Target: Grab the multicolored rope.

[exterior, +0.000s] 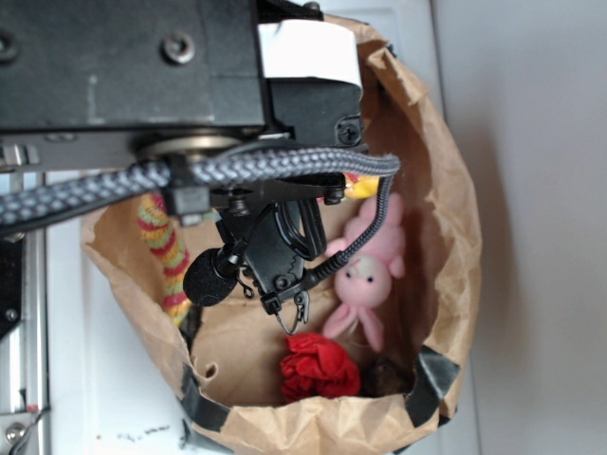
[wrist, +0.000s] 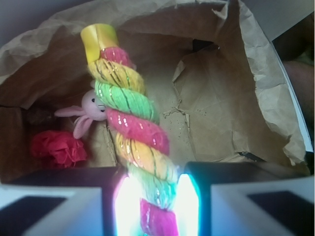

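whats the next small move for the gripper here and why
Probably a short straight lift. In the wrist view the multicolored rope already sits between the gripper fingers, which look closed on its lower end, so the grab seems made. The rope's far end still reaches into the paper bag near the pink bunny and red cloth ball, so rising should free it without dragging them.
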You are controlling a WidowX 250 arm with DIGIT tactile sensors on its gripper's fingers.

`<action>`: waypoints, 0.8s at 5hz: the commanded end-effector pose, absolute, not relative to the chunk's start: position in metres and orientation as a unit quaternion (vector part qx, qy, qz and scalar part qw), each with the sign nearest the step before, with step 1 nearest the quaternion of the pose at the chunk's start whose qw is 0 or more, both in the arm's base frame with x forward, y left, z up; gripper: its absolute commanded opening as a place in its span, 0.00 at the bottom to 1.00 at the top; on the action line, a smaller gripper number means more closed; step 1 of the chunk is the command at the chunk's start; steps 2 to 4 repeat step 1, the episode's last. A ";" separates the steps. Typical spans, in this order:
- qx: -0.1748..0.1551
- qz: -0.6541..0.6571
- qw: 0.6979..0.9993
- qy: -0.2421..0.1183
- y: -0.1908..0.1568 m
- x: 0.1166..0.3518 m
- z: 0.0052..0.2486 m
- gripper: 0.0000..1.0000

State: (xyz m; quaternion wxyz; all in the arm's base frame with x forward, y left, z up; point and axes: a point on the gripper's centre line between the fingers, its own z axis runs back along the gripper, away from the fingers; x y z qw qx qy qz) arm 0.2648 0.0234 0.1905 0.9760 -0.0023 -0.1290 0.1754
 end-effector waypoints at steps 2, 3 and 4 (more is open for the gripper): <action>-0.003 0.164 0.974 -0.155 0.025 0.275 0.207 0.00; -0.003 0.164 0.974 -0.155 0.025 0.275 0.207 0.00; -0.003 0.164 0.974 -0.155 0.025 0.275 0.207 0.00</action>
